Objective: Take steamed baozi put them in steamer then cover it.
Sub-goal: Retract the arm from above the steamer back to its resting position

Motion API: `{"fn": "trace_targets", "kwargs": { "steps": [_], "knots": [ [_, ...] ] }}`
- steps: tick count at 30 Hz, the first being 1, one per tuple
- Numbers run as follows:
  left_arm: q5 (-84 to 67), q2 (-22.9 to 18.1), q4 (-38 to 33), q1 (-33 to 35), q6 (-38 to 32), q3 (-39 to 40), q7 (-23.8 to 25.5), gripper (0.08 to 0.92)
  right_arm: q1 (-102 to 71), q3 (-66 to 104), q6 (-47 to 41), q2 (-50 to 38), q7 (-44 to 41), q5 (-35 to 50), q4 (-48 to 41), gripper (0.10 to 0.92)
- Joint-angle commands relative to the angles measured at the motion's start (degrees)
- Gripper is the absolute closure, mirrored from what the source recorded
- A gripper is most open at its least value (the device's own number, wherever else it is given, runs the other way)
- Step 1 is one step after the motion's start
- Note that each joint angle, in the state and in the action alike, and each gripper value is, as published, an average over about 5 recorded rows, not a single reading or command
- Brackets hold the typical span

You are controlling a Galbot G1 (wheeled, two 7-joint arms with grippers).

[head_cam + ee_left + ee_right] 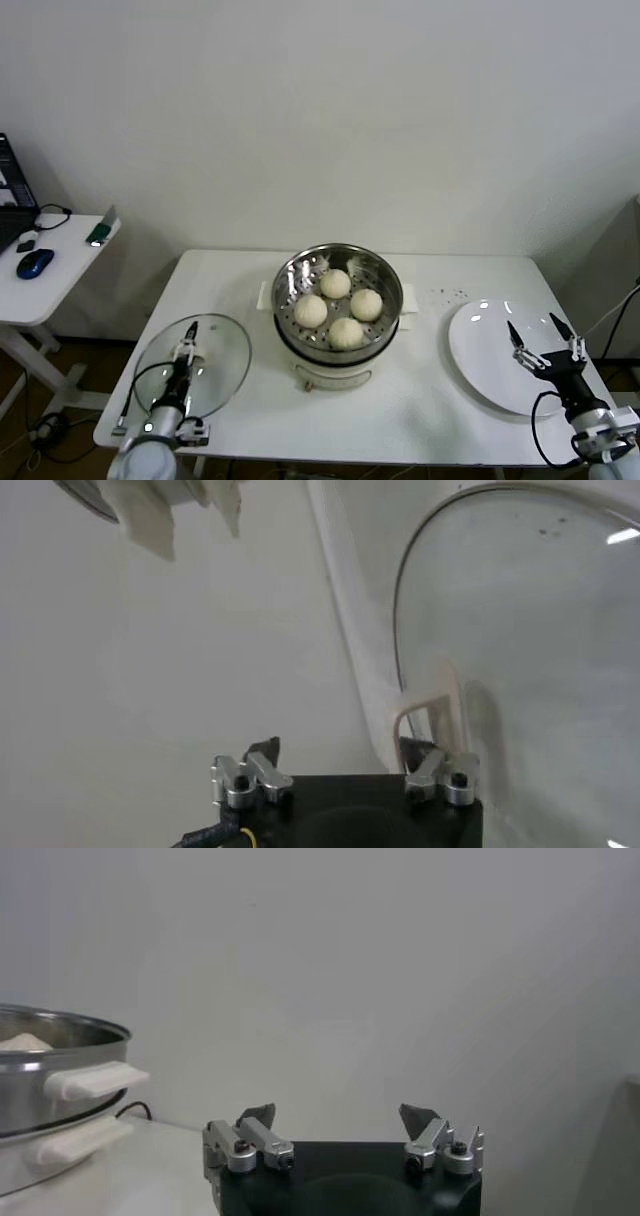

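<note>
You see four small round cream-white dough buns [339,307] sitting in a cluster on the perforated floor of the round shiny steel steamer basket [290,275], each smooth and touching or nearly touching its neighbour. The basket rests on a white cooker base with pale side handles [92,1080], near the middle of the white surface [430,400]. It is uncovered.

The round clear glass lid with a metal rim [222,362] lies flat on the surface at the robot's left, well apart from the steamer, close to the front-left corner. Its white oblong handle [430,705] arches up from the glass as a thin looped strip.

Your left tool [187,352] hangs over the middle of that lid, fingers spread to either side of the handle. In the left wrist view the handle stands just beside one dark fingertip [416,750]; you cannot tell whether it touches. The fingers are apart and grasp nothing.

Your right tool [545,345] sits at the robot's right, above the near edge of a flat round white plate [480,345]. Its dark pointed fingers are spread wide, released, holding nothing.

The lid glass is transparent with bright glints, the steamer wall is mirror-like metal, and the buns look matte.

A small white side table [60,270] at the far left carries a blue computer mouse [34,263].
</note>
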Motion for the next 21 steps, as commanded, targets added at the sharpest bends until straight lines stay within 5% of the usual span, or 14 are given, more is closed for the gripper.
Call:
{"fn": "trace_targets", "kwargs": {
  "steps": [1,15,21],
  "knots": [
    [-2.55,-0.14,3.21,-2.03,-0.89,0.16,-1.59,0.276,0.01,0.3,0.18,0.28,-0.23,-0.34,-0.11,0.203],
    [-5.5,0.14,1.91,-1.28,-2.03,-0.01,-2.89,0.683,0.1,0.61,0.64,0.53,-0.4,-0.94,-0.57,0.203],
    [-7.56,1.29,-4.55,1.57,-1.0,-0.13,-2.97,0.832,0.34,0.66,0.74,0.03,-0.38,-1.09,-0.73,0.203]
  ]
}}
